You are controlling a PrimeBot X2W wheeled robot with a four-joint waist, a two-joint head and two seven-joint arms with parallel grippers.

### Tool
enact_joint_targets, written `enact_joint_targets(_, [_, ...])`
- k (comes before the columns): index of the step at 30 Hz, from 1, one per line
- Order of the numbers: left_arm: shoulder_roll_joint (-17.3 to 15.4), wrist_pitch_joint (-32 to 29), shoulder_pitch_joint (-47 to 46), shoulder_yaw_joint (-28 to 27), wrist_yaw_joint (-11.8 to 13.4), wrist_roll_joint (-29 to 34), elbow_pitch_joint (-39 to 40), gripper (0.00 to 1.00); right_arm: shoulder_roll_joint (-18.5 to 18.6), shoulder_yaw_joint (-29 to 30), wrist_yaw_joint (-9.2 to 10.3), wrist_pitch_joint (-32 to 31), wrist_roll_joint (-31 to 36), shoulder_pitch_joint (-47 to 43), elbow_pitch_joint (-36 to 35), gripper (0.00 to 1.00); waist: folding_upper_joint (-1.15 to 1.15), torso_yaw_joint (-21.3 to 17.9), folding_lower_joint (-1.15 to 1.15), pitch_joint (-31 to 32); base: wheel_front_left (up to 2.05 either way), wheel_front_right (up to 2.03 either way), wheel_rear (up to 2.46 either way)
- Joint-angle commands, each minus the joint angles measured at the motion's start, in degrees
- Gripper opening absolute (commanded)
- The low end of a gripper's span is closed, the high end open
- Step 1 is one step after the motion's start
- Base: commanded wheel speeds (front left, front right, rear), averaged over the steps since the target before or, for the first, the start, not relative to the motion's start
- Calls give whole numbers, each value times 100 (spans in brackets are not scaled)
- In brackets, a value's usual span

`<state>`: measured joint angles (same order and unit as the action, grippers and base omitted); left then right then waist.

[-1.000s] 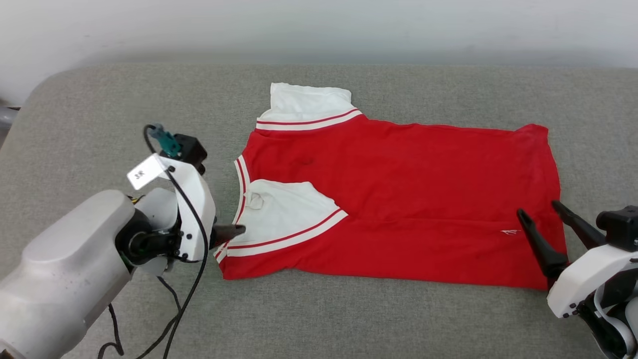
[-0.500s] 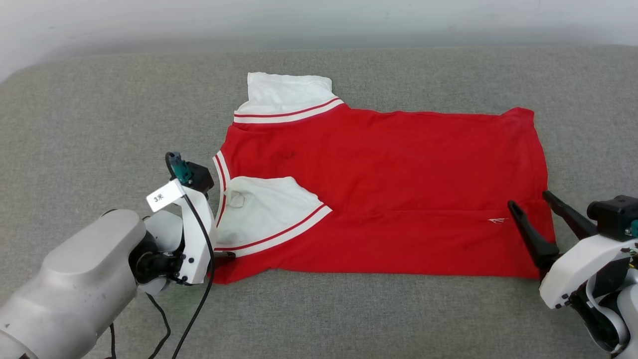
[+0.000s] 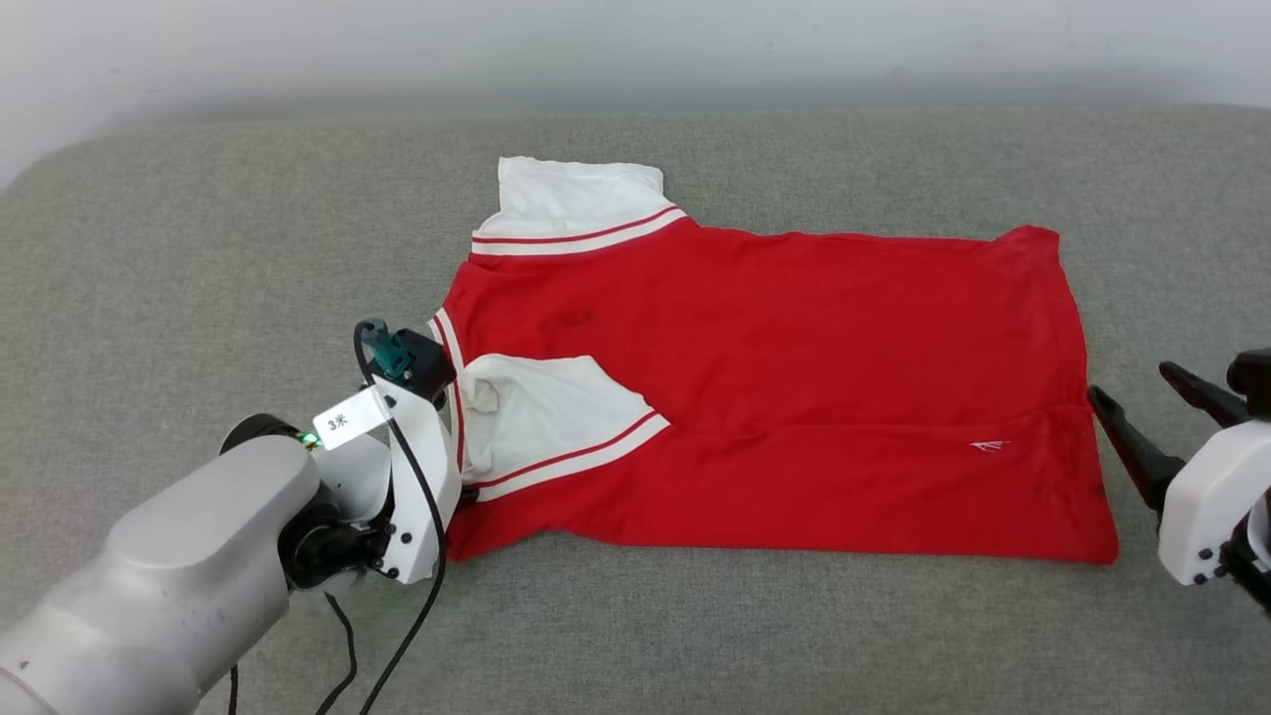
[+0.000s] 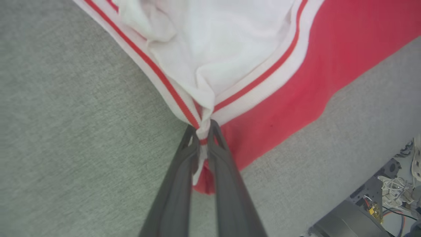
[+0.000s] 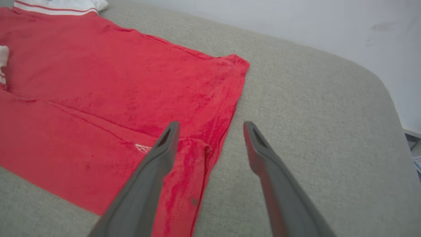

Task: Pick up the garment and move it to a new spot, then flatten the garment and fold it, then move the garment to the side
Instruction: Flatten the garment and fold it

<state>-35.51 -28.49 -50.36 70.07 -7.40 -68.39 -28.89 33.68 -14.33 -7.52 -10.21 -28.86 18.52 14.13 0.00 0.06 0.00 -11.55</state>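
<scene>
Red garment (image 3: 775,397), laid flat: trim is pinched by left gripper (image 4: 204,133); right gripper (image 5: 211,125) is spread beside hem.

Red garment (image 3: 794,397), white sleeves (image 3: 556,417), red-white striped trim (image 3: 576,230); grey cushion (image 3: 199,248)

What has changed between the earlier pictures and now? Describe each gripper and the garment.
The left gripper has closed on the garment, pinching the striped trim beside the folded white sleeve. The right gripper has drawn back toward the hem's edge, still open. The garment stays spread flat on the grey cushion.
</scene>
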Motion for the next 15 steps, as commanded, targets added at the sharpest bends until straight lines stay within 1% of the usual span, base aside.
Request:
enact_joint_targets(1, [-33,50,-46,15,-2,25,56,0,68,-47,7,-155,-35,85,-61,100,0,21,0,28,0,0,0])
enact_joint_targets(3, [-128,150,-85,25,-3,73,169,0,277,-97,8,-672,-128,146,-162,100,0,41,0,52,0,0,0])
enact_joint_targets(6, [-184,303,-122,4,-3,59,324,0,572,-296,7,-1535,-383,87,-315,100,0,67,0,70,0,0,0])
enact_joint_targets(9, [-252,396,-158,14,-3,101,424,0,725,-408,7,-2178,-729,10,-400,100,0,100,0,49,0,0,0])
enact_joint_targets(12, [-263,436,-185,28,-4,114,511,0,739,-421,8,-2469,-905,-57,-342,100,0,148,0,-8,0,0,0])
enact_joint_targets(15, [-271,506,-243,39,-4,172,562,0,582,-401,7,-2554,-995,-137,-129,100,0,193,0,-81,0,0,0])
